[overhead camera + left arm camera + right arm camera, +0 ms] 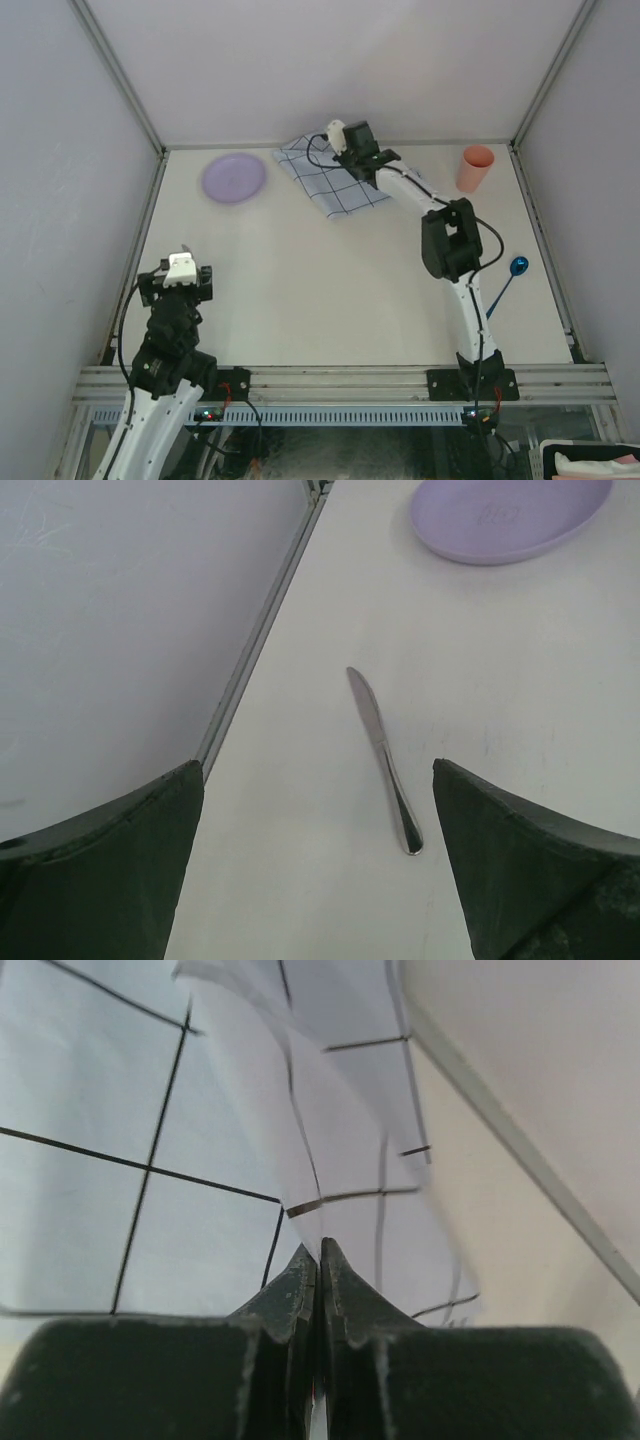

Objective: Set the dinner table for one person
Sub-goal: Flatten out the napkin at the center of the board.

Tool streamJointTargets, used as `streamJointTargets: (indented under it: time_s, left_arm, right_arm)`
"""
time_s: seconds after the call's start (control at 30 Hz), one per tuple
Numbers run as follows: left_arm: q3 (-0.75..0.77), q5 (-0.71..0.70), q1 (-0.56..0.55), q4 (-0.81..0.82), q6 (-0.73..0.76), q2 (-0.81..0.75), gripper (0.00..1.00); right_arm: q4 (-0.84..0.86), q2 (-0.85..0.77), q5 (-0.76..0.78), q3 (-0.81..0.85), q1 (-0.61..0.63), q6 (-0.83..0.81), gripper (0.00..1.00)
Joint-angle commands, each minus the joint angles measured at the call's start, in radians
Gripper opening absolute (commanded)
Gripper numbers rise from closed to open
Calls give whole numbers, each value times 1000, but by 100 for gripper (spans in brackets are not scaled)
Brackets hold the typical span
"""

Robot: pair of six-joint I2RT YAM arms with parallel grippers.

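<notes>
Lilac plate (235,178) and orange cup (476,167) flank the checked cloth (335,190).

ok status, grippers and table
Right gripper shut, pinching the grid cloth at the far edge. Left gripper open, pointed at the knife. Dinner table unset; nothing in the way.

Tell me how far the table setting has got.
Done: nothing placed yet; the plate, cup, spoon and knife lie scattered apart. In hand: the right hand is shut on an edge of the checked cloth; the left hand hangs open over the knife. Left, probably: spread the cloth, then gather everything on it.
</notes>
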Motion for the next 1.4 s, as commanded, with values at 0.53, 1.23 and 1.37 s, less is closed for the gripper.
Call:
streamJointTargets:
  time_s: [0.53,1.23,1.37]
  left_arm:
    - [343,500,5,57,279,498,85]
    - [982,1041,-3,166,373,1368,92]
    - [1141,1132,-16,86,393,1530,89]
  right_arm:
    - [-268,-572,-365,-65,1,180,0]
    - [-293,-894,-494,-339,63,111,0]
    - [-309,-933,-456,-340,59,93,0]
